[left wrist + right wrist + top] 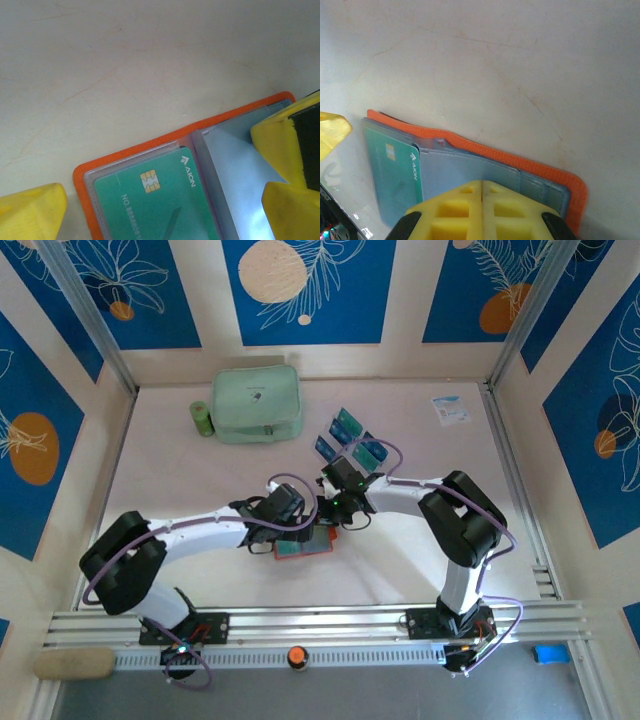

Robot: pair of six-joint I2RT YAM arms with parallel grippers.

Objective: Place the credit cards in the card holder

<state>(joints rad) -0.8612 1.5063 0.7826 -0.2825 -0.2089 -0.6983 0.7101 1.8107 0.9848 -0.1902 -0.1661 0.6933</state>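
Evidently mid-loading: one teal card (160, 205) sits in the orange card holder (150, 146) beneath the wide-open left gripper (157, 167); the shut right gripper (481, 187) must next fetch another.

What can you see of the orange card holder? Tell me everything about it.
The card holder is a small orange wallet, soft and fabric-like along its rounded edge. It lies open and flat on the pale table between the two arms. Inside are clear plastic sleeves, and one of them already holds a teal credit card with a gold chip and white lettering. The shut right gripper sits at the other sleeves and seems to press on them.
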